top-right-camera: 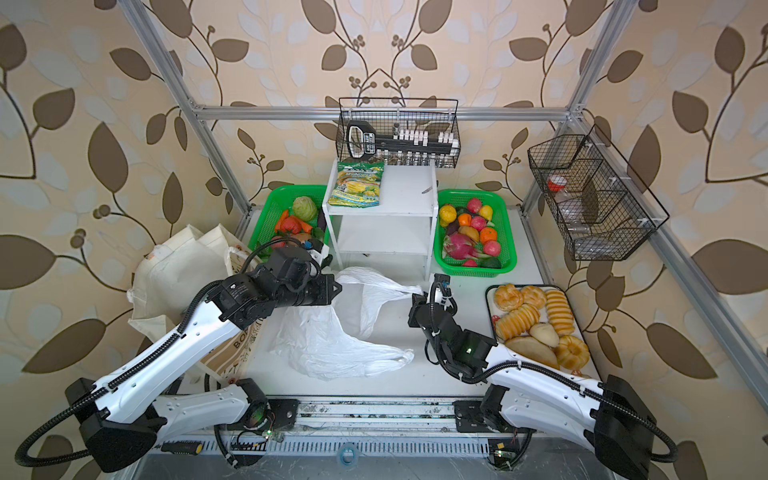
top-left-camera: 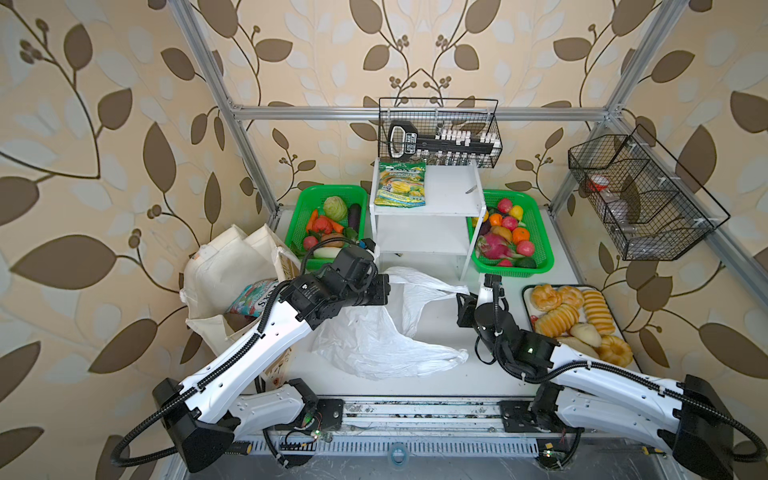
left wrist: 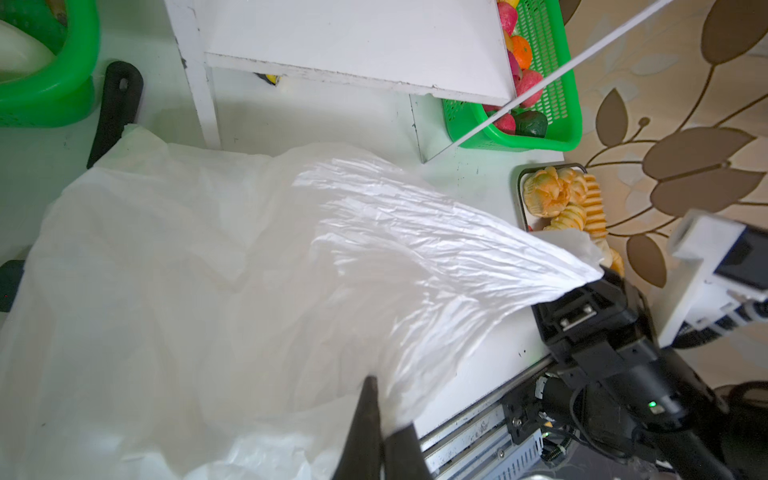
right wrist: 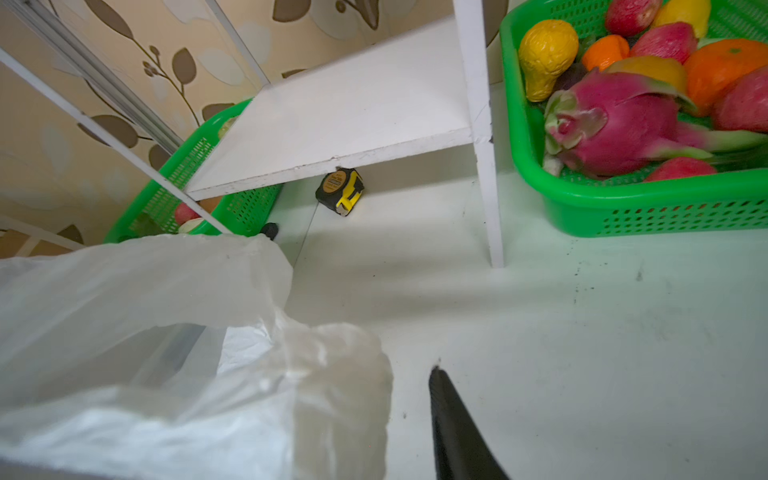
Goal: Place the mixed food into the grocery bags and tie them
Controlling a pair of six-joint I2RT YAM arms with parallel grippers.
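Observation:
The thin white plastic bag [top-left-camera: 374, 345] [top-right-camera: 332, 345] lies crumpled on the middle of the table. My left gripper [top-left-camera: 385, 291] [left wrist: 376, 399] is shut on its left edge and holds it up. One handle stretches right to my right gripper [top-left-camera: 460, 298] [top-right-camera: 415, 300]. In the right wrist view the plastic [right wrist: 166, 332] drapes over one finger and hides it. The other finger [right wrist: 453, 424] stands apart from it with a gap. The cream canvas tote [top-left-camera: 228, 266] stands at the left with the FOX'S packet [top-left-camera: 253, 297] in its mouth. The pink dragon fruit [top-left-camera: 494, 245] [right wrist: 615, 129] lies among yellow-orange toy fruits [top-left-camera: 517, 214].
A green basket [top-left-camera: 303, 199] of vegetables stands left of the white shelf [top-left-camera: 440, 195]; the fruit basket [top-left-camera: 544, 249] stands right. A green-yellow snack packet [top-left-camera: 401, 185] lies on the shelf, a tape measure [right wrist: 340, 191] under it. A bread tray [top-left-camera: 527, 296] sits at the right. Wire baskets [top-left-camera: 440, 133] hang behind.

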